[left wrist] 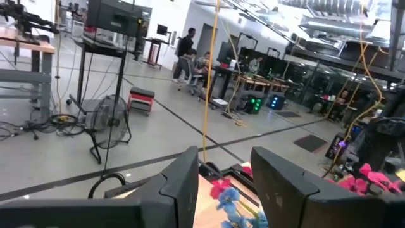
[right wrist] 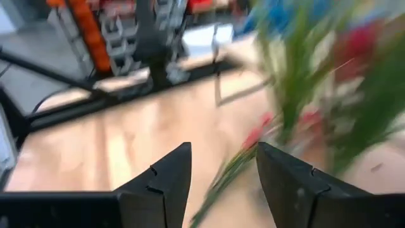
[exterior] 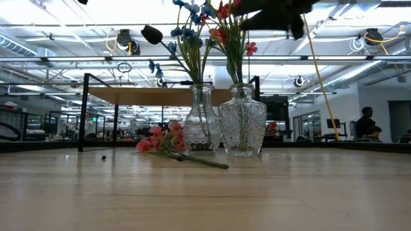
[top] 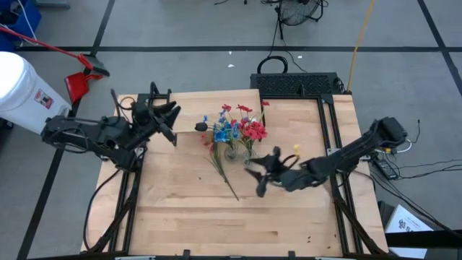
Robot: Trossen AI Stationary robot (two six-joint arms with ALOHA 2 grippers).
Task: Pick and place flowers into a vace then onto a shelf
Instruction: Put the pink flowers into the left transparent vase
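Note:
Two clear glass vases stand side by side mid-table: one (exterior: 201, 128) holds the blue flowers (top: 228, 131), the other (exterior: 242, 127) the red flowers (top: 253, 130). The pink-red bunch (exterior: 160, 142) lies flat on the tabletop in front of them, its stem (top: 227, 180) pointing toward the near edge. My right gripper (top: 254, 179) hovers open just right of that stem; in the right wrist view (right wrist: 223, 152) the stem shows beyond its fingers. My left gripper (top: 175, 123) is partly closed and raised left of the vases (left wrist: 224, 158). The wooden shelf (exterior: 148, 96) stands behind the vases.
A black crate-like frame (top: 296, 83) sits at the table's far right corner. Bare tabletop (top: 216, 224) stretches along the near side. People (exterior: 367, 125) are in the room beyond the table. A white bucket (top: 22, 90) stands on the floor to the left.

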